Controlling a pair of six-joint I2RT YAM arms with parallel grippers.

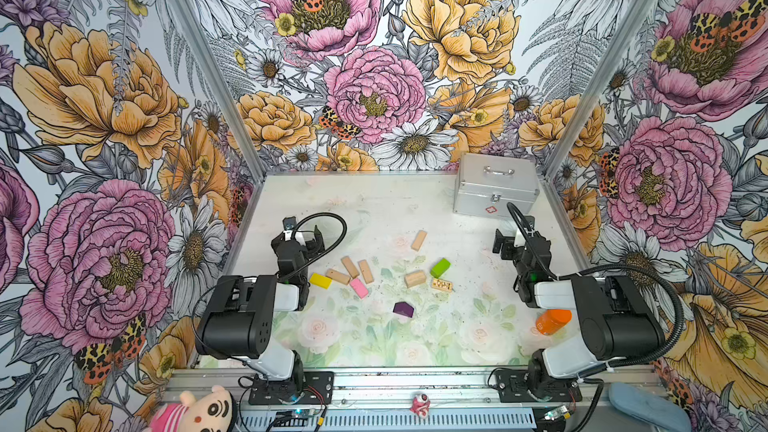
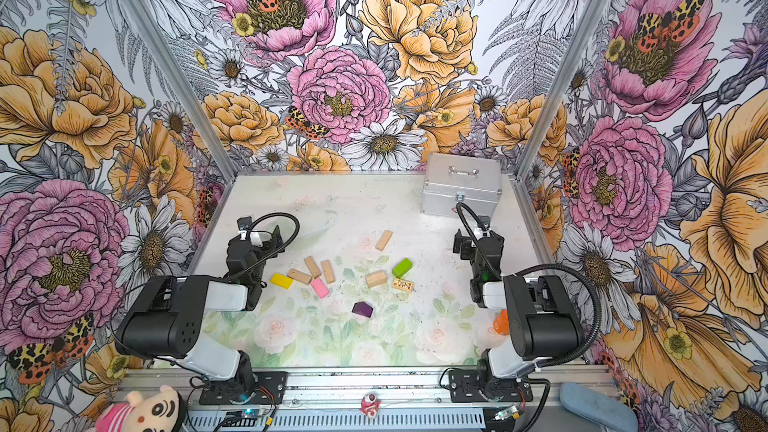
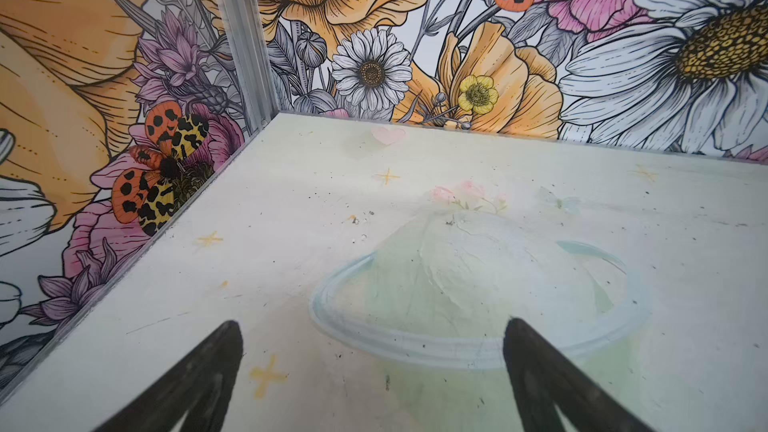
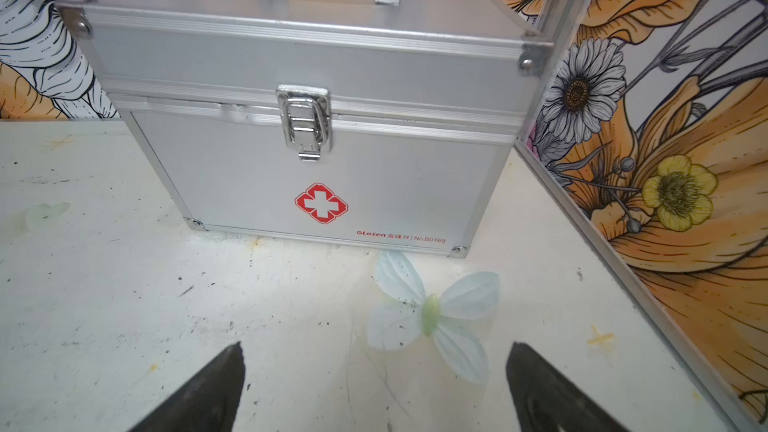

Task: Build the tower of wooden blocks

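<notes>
Wood blocks scattered (all lying loose), left claw spread wide, empty, right claw likewise

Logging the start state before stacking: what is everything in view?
tan blocks: five, plain wood, scattered centrally
printed block: one, tan, right of centre
yellow block: one, yellow, left of cluster
pink block: one, pink, right of yellow
green block: one, lime, right of centre
purple block: one, dark purple, frontmost
bottle: one, orange, front right
case: one, silver, back right
plush: one, pink-cream, outside front left
left gripper: one, black, open, left
right gripper: one, black, open, facing case
</notes>
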